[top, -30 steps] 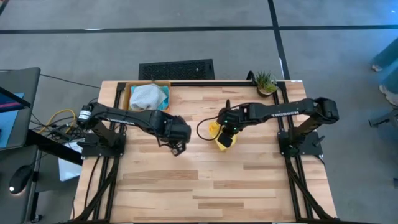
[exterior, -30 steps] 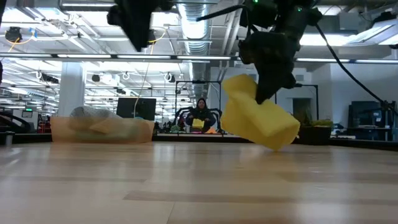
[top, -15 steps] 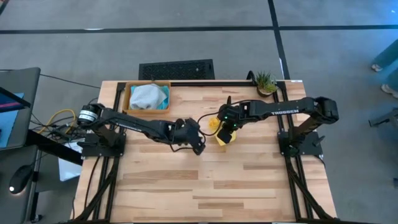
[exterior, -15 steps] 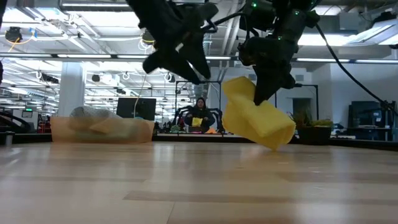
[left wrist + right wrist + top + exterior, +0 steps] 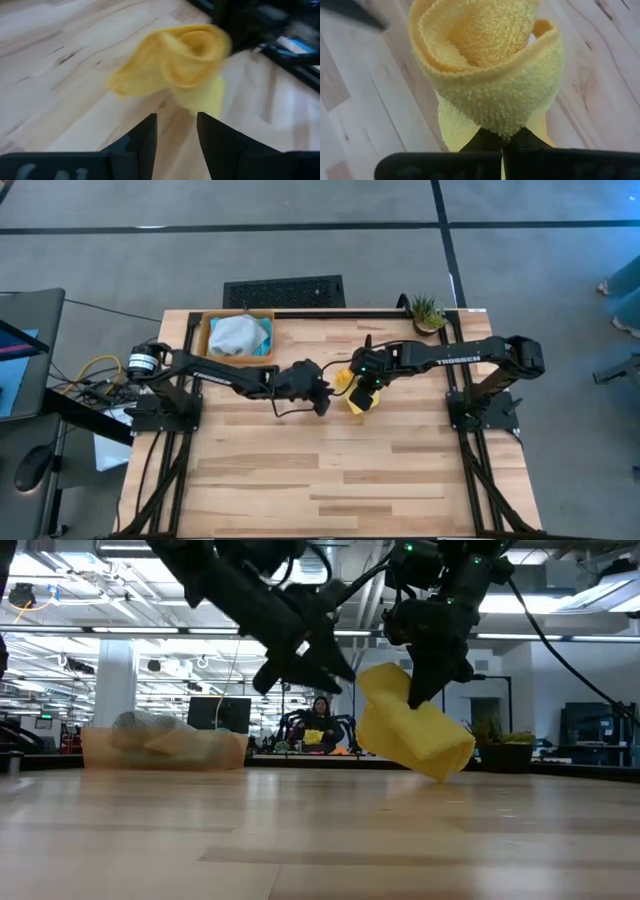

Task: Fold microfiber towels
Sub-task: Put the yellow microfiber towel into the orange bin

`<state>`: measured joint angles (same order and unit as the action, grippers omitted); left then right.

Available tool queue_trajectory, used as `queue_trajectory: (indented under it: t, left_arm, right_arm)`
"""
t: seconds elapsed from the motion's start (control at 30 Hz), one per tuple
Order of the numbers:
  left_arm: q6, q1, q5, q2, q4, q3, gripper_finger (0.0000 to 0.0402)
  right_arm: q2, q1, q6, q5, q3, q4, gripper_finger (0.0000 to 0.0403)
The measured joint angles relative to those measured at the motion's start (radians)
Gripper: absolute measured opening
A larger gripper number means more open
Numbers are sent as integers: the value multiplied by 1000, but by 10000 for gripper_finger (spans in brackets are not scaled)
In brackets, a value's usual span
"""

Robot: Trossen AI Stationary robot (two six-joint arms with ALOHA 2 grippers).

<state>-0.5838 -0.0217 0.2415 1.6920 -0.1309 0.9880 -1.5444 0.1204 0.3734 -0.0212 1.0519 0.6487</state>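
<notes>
The yellow towel (image 5: 357, 393) hangs above the wooden table (image 5: 330, 470), near its middle, and does not touch the boards in the low view. It is a soft cloth with a fine looped pile, and it is rolled into a loose tube with a thick hem at the edge (image 5: 485, 60). The right gripper (image 5: 366, 379) is closed on the upper part of this towel; its two dark fingers pinch the cloth from above. The left gripper (image 5: 324, 387) is just beside the towel, on its left side, with its flat dark fingers (image 5: 145, 137) apart and holding nothing. In the left wrist view the rolled towel (image 5: 180, 60) is right in front of these fingers.

At the far left corner of the table stands a shallow orange tray (image 5: 207, 328) with a pale grey towel (image 5: 234, 335) crumpled in it, and a sky blue towel (image 5: 264, 336) shows under it. A small green plant (image 5: 427, 311) stands at the far right corner.
</notes>
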Motion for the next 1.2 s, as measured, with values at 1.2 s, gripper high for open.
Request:
queue_trajectory:
  t: [1.2]
  left_arm:
    - [261,-46,-139,144,-377,-26,130]
  right_arm:
    - [1,0,2,0,42,-6,8]
